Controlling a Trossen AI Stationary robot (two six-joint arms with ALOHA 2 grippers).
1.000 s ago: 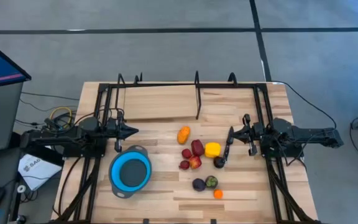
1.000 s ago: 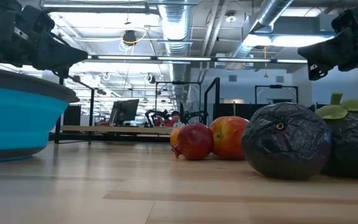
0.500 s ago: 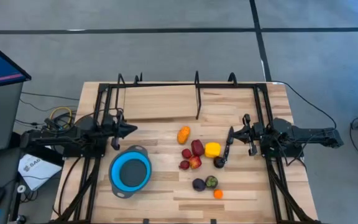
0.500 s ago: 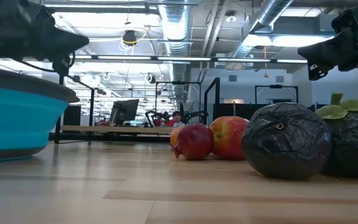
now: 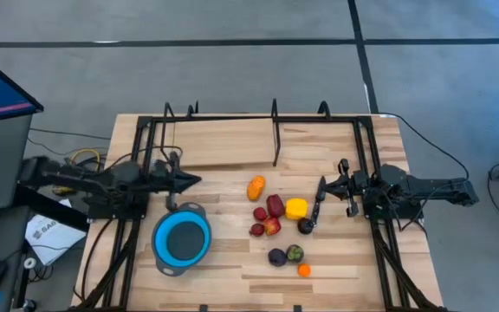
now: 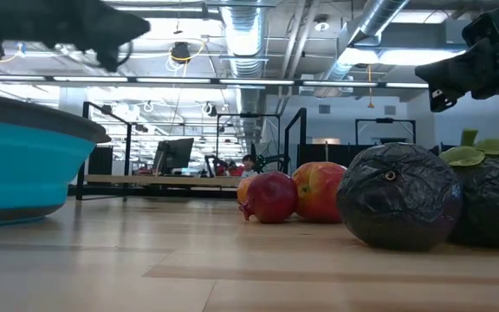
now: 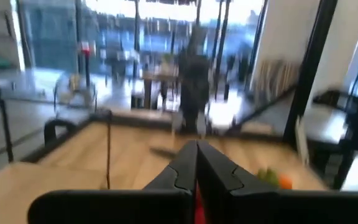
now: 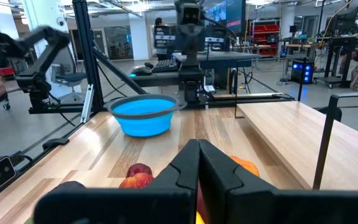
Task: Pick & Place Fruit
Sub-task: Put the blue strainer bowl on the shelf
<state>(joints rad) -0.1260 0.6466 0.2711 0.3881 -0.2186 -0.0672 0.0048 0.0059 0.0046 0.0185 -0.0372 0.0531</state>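
Note:
Several small fruit lie on the wooden table right of its middle: an orange piece [image 5: 255, 187], a yellow one [image 5: 295, 208], red ones [image 5: 272, 216], dark purple ones [image 5: 276, 256], a greenish one [image 5: 294, 252] and a small orange one [image 5: 304, 269]. The low view shows two red pieces [image 6: 271, 197] and two dark ones [image 6: 398, 196]. My left gripper [image 5: 197, 180] [image 7: 196, 151] is shut and empty, up in the air beyond the blue bowl [image 5: 181, 240]. My right gripper [image 5: 320, 185] [image 8: 197, 149] is shut and empty, held above the table right of the fruit.
The blue bowl with a grey rim [image 6: 24, 165] stands at the near left. A slim black knife [image 5: 316, 206] lies beside the yellow fruit, under my right gripper's tip. A black frame [image 5: 275, 130] and a raised board [image 5: 223, 143] run along the far side.
My left gripper has risen, staying shut, and has reached a little toward the table's right, toward the fruit. The fruit and the bowl have kept still.

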